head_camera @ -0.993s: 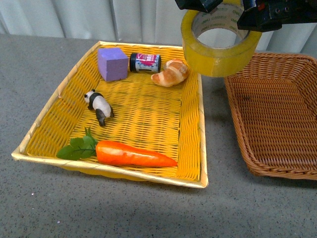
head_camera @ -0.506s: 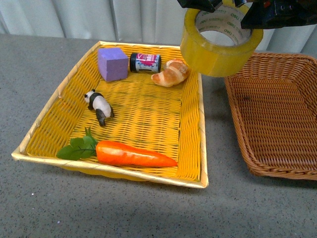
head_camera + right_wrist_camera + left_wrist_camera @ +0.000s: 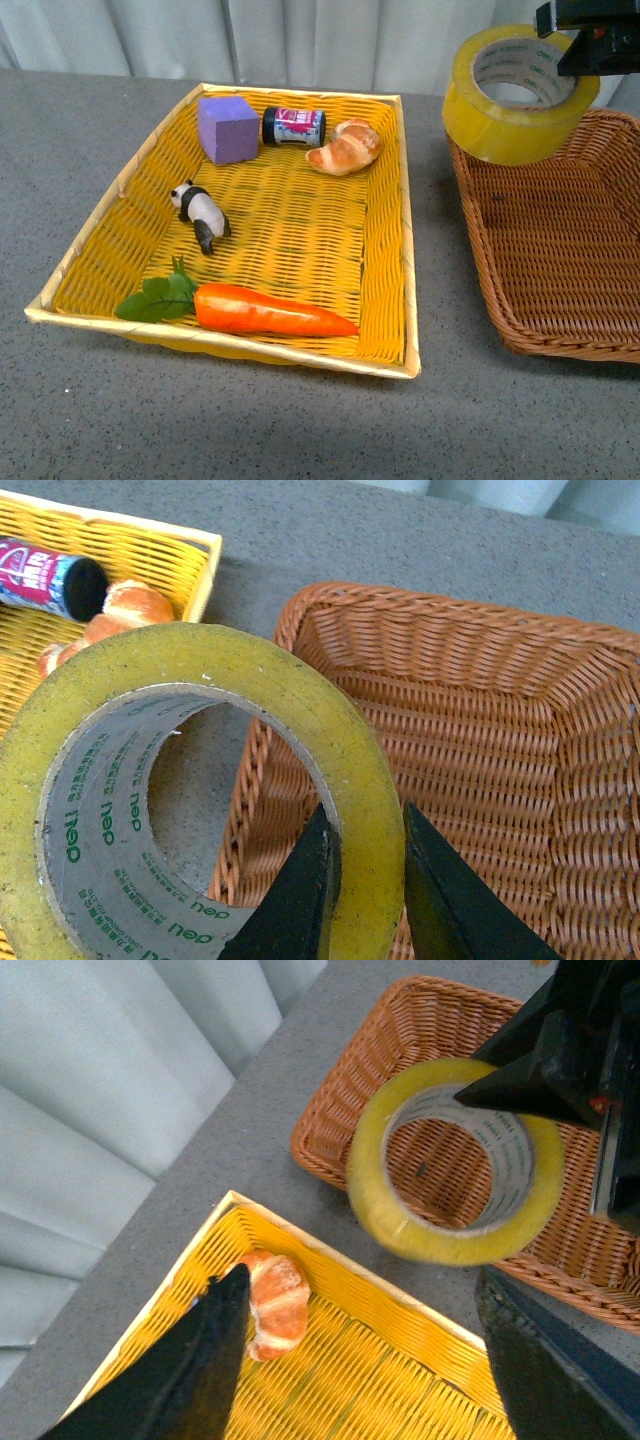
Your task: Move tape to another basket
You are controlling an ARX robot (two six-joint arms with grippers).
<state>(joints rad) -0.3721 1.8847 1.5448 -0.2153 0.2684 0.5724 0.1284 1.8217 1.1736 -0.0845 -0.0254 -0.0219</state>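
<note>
The grey table (image 3: 200, 430) carries two baskets side by side with a narrow bare strip between them. The yellow woven basket (image 3: 408, 250) is the bigger one. The brown wicker basket (image 3: 560, 220) beside it has nothing on its floor, so there is free room inside.

The roll of yellow tape (image 3: 520, 110) is in the air, tilted, above the far corner of the brown basket on the side next to the yellow one. Through its hole I see both the rim and grey table. The right gripper (image 3: 365, 890) grasps it: the two black fingers (image 3: 300, 900) pinch the wall of the roll, one inside the core and one outside.

The left gripper (image 3: 365, 1380) hangs over the yellow basket with its jaws spread wide, touching nothing.

In the yellow basket lie a carrot (image 3: 270, 310) by the near rim, a purple cube (image 3: 227, 128), a croissant (image 3: 345, 147), a toy panda (image 3: 202, 215) and a small jar (image 3: 293, 127) on its side.
</note>
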